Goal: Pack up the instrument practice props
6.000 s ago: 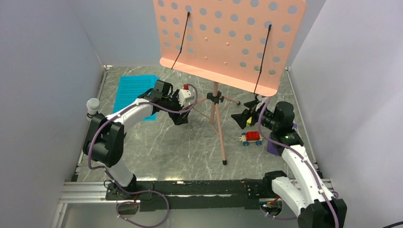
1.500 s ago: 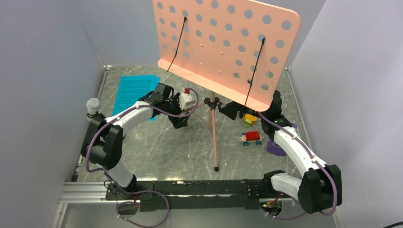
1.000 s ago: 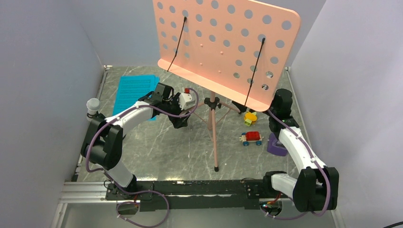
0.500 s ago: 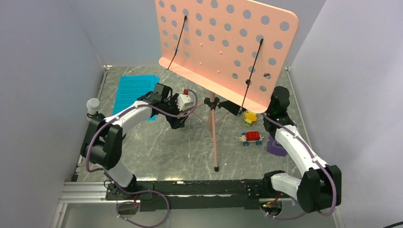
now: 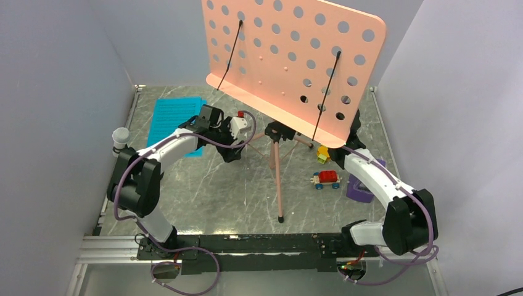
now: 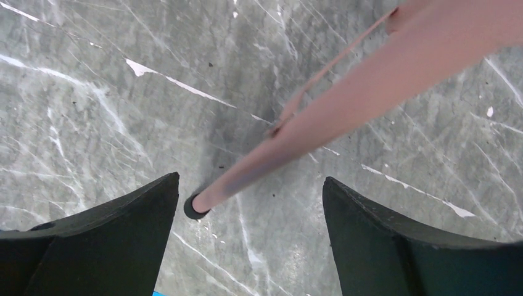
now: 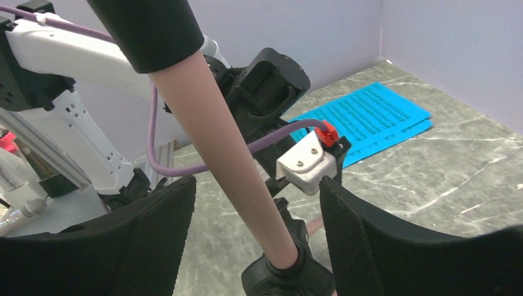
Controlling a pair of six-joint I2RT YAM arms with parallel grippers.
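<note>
The salmon-pink music stand (image 5: 290, 58) stands upright mid-table on its tripod, its pole (image 5: 275, 179) below the perforated desk. My left gripper (image 5: 233, 154) is open, its jaws (image 6: 251, 179) straddling the black-capped foot (image 6: 196, 206) of one tripod leg without touching it. My right gripper (image 5: 285, 133) reaches in under the desk and is open, its jaws (image 7: 256, 185) either side of the pole (image 7: 228, 148) just above the black collar (image 7: 290, 271). Cyan sheet-music pages (image 5: 176, 120) lie flat at the back left, also in the right wrist view (image 7: 370, 117). The purple metronome (image 5: 361, 188) sits by my right arm.
A red toy car (image 5: 327, 179) and a small yellow-orange toy (image 5: 323, 152) lie right of the pole. Grey walls close in on the left, back and right. The left arm's white wrist mount (image 7: 308, 160) is close in front of my right gripper.
My right arm has swung left under the desk, bringing its open jaws around the pole. The desk has shifted slightly. My left gripper has stayed at the tripod leg.
</note>
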